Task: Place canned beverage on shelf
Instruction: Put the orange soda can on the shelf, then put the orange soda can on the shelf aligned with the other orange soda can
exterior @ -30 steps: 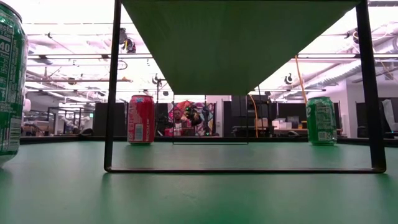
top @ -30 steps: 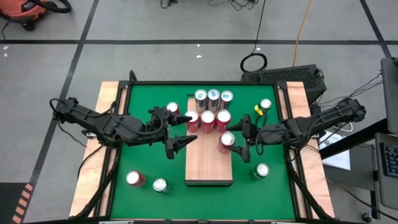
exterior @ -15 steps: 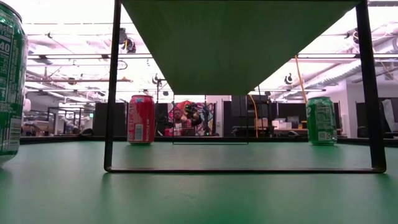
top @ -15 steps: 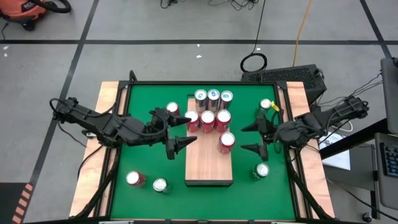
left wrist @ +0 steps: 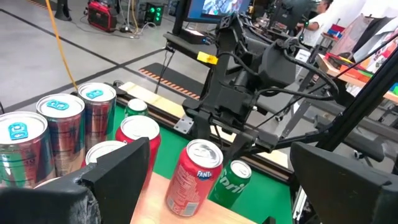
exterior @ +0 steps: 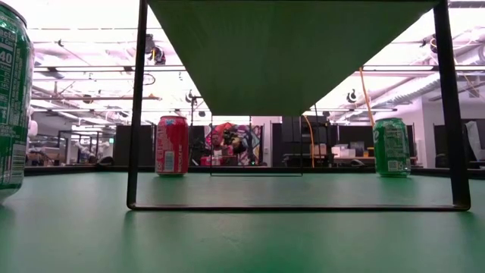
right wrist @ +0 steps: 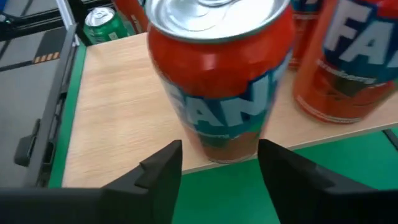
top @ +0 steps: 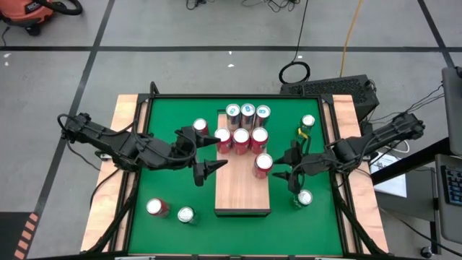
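The pale wooden shelf (top: 242, 191) stands on black wire legs (exterior: 136, 106) in the middle of the green table. Several cans stand on its far end, three silver-blue (top: 247, 110) and three red (top: 240, 136). One more red Fanta can (top: 263, 163) (right wrist: 217, 74) stands upright on its base at the shelf's right edge. My right gripper (top: 291, 165) (right wrist: 217, 177) is open, level with that can on its right; its fingers stand apart from the can's sides. My left gripper (top: 206, 154) is open and empty at the shelf's left edge.
Loose cans stand on the table: a red one (top: 201, 126) by my left gripper, green ones at the far right (top: 308, 121) and near right (top: 304, 197), and a red (top: 155, 207) and a green (top: 186, 214) at the near left. Wooden strips edge the table.
My right gripper has drawn back from the red can toward the table's right edge, then shifted a little toward the near edge and back toward the shelf. The can has stayed upright on the shelf. My left arm has kept still.
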